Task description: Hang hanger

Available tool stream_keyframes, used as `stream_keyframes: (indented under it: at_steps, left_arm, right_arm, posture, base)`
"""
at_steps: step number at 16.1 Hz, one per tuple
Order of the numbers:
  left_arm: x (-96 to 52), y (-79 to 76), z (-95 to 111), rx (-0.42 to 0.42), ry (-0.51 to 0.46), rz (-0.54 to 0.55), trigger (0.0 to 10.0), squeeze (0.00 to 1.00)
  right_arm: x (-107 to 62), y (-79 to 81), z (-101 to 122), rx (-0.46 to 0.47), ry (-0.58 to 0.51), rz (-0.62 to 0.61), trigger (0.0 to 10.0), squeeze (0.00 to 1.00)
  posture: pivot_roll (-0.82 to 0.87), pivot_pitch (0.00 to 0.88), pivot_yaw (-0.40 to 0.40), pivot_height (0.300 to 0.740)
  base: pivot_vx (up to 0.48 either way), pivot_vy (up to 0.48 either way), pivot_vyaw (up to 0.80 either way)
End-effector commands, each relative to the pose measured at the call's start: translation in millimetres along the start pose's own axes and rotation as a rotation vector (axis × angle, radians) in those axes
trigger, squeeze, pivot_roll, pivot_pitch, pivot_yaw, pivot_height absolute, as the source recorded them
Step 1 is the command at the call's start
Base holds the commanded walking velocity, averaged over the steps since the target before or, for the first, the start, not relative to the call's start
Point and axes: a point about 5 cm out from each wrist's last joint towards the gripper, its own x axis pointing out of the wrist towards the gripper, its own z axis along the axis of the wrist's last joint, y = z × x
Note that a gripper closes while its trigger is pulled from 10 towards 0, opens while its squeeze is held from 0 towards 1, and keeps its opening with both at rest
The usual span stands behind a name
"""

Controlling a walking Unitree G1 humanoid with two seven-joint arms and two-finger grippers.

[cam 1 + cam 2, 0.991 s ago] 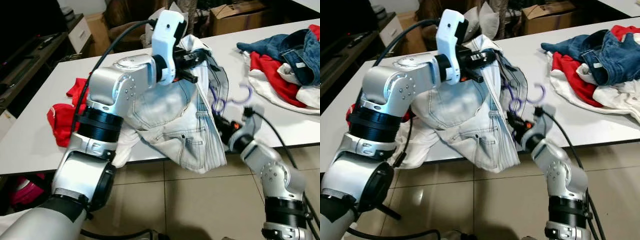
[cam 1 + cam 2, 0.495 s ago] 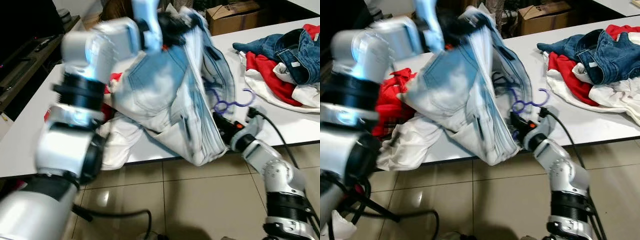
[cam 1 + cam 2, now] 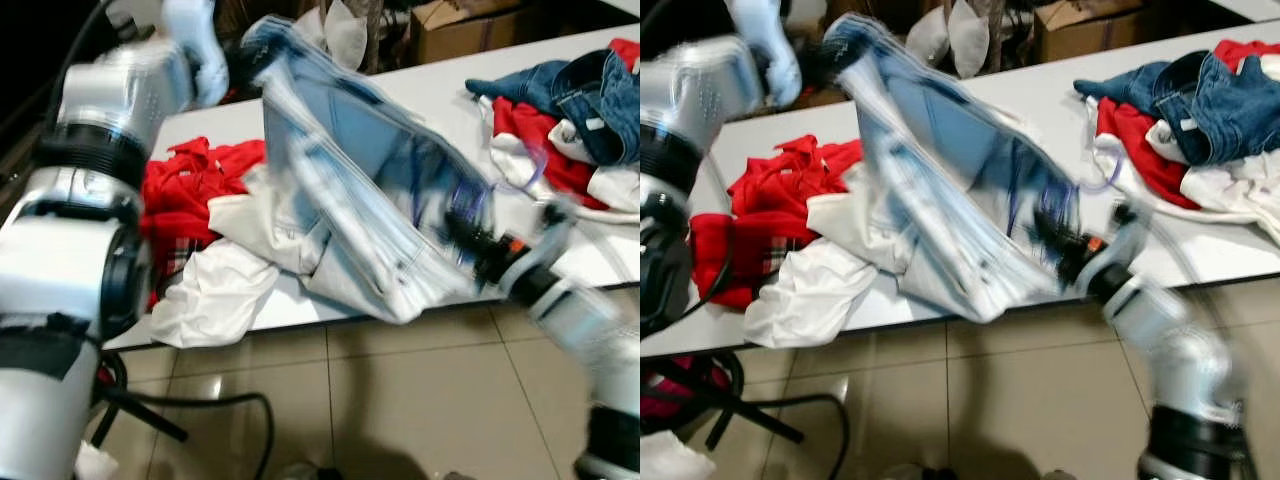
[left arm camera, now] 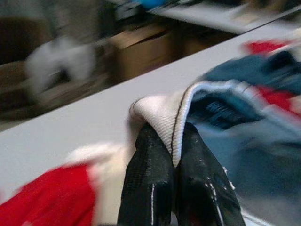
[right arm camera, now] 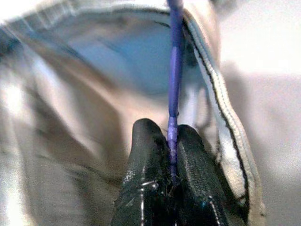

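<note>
two grippers grip: our left gripper (image 4: 173, 155) has swung the jeans (image 3: 360, 190) waistband toward the table's (image 3: 205, 130) far edge, our right gripper (image 5: 168, 136) pinches the purple hanger (image 5: 175, 61) inside them, spreading the garment.

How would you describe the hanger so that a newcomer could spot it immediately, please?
Start at the white table and find the pale denim garment draped over its front edge. At the garment's right side, the right gripper pinches the hanger: a thin purple rod, unlike the surrounding fabric.
</note>
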Motion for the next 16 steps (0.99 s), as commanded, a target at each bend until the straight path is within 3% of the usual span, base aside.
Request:
stream_keyframes:
  at_steps: [1,2,4,5,6,7,8,9,10,11,15,16]
  left_arm:
    - [-21.2,39.7,-20,0.045,0.042,0.215,0.0,0.00]
    - [-21.6,41.7,-27,0.048,0.059,0.227,0.0,0.00]
    - [-25.8,43.8,-100,0.103,0.278,0.261,0.0,0.00]
    - [-25.4,39.4,-117,0.107,0.322,0.241,0.0,0.00]
    - [-25.0,30.0,-143,0.102,0.383,0.202,0.0,0.00]
    - [-25.1,25.6,-154,0.100,0.407,0.186,0.0,0.00]
    - [-23.6,7.6,-184,0.083,0.460,0.118,0.0,0.00]
    - [-22.7,3.0,-189,0.069,0.460,0.102,0.0,0.00]
    - [-14.6,-21.4,-201,-0.014,0.409,-0.005,0.0,0.00]
    - [-11.0,-30.7,-203,-0.071,0.356,-0.043,0.0,0.00]
    - [-11.0,-48.2,-210,-0.291,0.174,-0.082,0.0,0.00]
    - [-14.0,-52.5,-216,-0.297,0.156,-0.091,5.3,0.00]
  right_arm:
    - [-12.4,13.9,24,-0.044,-0.052,0.047,10.0,0.00]
    - [-13.8,17.0,27,-0.052,-0.055,0.060,10.0,0.00]
    - [-14.1,42.4,56,-0.077,-0.118,0.167,10.0,0.00]
    - [-13.1,48.2,62,-0.078,-0.132,0.189,10.0,0.00]
    - [-10.8,57.8,70,-0.071,-0.141,0.224,10.0,0.00]
    - [-10.0,62.1,72,-0.062,-0.143,0.241,10.0,0.00]
    - [-5.8,69.3,76,-0.052,-0.132,0.263,10.0,0.00]
    - [-4.7,70.1,76,-0.051,-0.128,0.262,10.0,0.00]
    - [3.4,69.3,79,-0.049,-0.107,0.220,10.0,0.00]
    - [8.0,68.9,83,-0.045,-0.109,0.197,10.0,0.00]
    - [22.7,77.0,91,-0.042,-0.102,0.191,10.0,0.00]
    - [24.0,78.7,92,-0.036,-0.098,0.194,10.0,0.00]
  posture:
    - [-0.14,0.000,0.245,0.740]
    - [-0.14,0.000,0.244,0.740]
    - [-0.15,0.000,0.235,0.740]
    - [-0.16,0.000,0.232,0.740]
    - [-0.17,0.000,0.226,0.740]
    - [-0.17,0.000,0.224,0.740]
    - [-0.18,0.000,0.213,0.740]
    - [-0.18,0.000,0.213,0.740]
    - [-0.18,0.000,0.192,0.740]
    - [-0.18,0.000,0.186,0.740]
    - [-0.18,0.000,0.167,0.740]
    - [-0.17,0.000,0.159,0.740]
  base:
    - [0.000,0.000,0.00]
    - [0.000,0.000,0.00]
    - [0.000,0.000,0.00]
    - [0.000,0.000,0.00]
    - [0.000,0.000,0.00]
    - [0.000,0.000,0.00]
    - [0.000,0.000,0.00]
    - [0.000,0.000,0.00]
    - [0.000,0.000,0.00]
    - [0.000,0.000,0.00]
    - [0.000,0.000,0.00]
    - [0.000,0.000,0.00]
